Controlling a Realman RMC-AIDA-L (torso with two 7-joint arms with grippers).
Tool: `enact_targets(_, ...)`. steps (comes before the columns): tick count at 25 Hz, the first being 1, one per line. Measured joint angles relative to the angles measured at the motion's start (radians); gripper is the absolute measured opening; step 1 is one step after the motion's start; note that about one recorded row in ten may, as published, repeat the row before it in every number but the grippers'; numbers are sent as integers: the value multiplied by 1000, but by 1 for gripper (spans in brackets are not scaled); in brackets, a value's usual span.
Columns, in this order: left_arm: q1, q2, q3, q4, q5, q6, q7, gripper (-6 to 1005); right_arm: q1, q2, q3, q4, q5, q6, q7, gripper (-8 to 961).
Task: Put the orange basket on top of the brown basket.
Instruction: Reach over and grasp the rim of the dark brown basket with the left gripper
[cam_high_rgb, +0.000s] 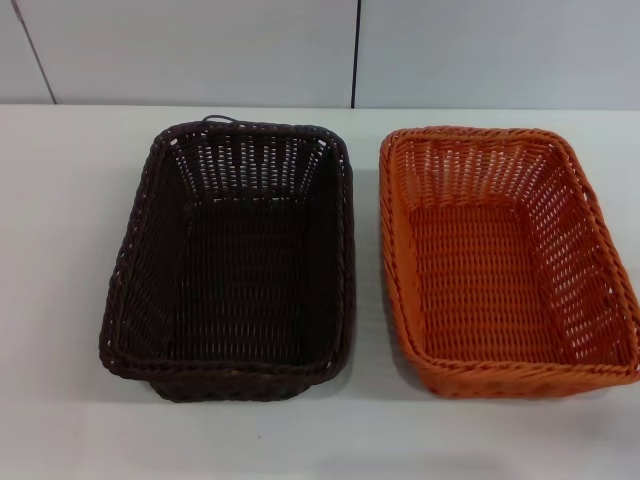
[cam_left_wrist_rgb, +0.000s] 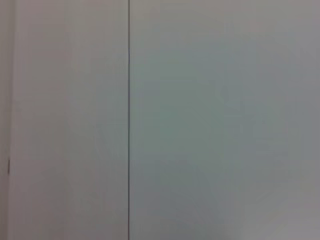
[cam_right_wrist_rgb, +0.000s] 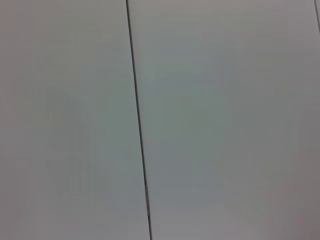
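White table (cam_high_rgb: 60, 300) nearest, filling the head view up to a pale panelled wall (cam_high_rgb: 200, 50) behind. Two baskets of equal size on it, side by side, upright, both empty, a narrow strip of table between them, not touching. Brown basket (cam_high_rgb: 232, 262) on the left, skewed slightly. Orange basket (cam_high_rgb: 505, 262) on the right, near edge close to the frame's right border. Not stacked yet. Neither gripper visible in any view, so open or closed: cannot tell. Both wrist views: only flat pale panel (cam_left_wrist_rgb: 225, 125) with a thin dark seam (cam_right_wrist_rgb: 139, 125).
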Motion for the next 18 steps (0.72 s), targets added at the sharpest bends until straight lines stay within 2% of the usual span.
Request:
enact_targets(6, -34, 9, 2, 6, 5, -12, 13, 776, 5, 0, -1, -4, 1, -11, 0, 722)
enact_targets(9, -60, 29, -3, -20, 33, -59, 65, 774, 5, 0, -2, -8, 1, -12, 0, 722)
enact_targets(11, -57, 84, -7, -123, 70, -153, 82, 774, 6, -1, -2, -13, 1, -13, 0, 722)
enact_targets(12, -57, 84, -7, -123, 70, -153, 82, 773, 6, -1, -2, -14, 1, -14, 0, 722)
enact_targets(13, -33, 145, -14, -247, 99, -245, 90, 773, 7, -2, -2, -17, 1, -15, 0, 722)
enact_targets(14, -16, 182, -25, -340, 119, -318, 104, 772, 7, -2, -2, -17, 1, -15, 0, 722)
enact_targets(15, -5, 207, -41, -396, 129, -365, 116, 772, 7, -2, -2, -17, 1, -15, 0, 721)
enact_targets(16, 16, 248, -78, -501, 155, -465, 142, 772, 7, -2, -2, -17, 1, -17, 0, 721)
enact_targets(17, 31, 270, -113, -562, 174, -541, 164, 771, 7, -2, -1, -18, 2, -20, 0, 721)
enact_targets(18, 46, 283, -146, -613, 191, -590, 180, 771, 7, -2, -2, -22, 1, -33, 0, 721)
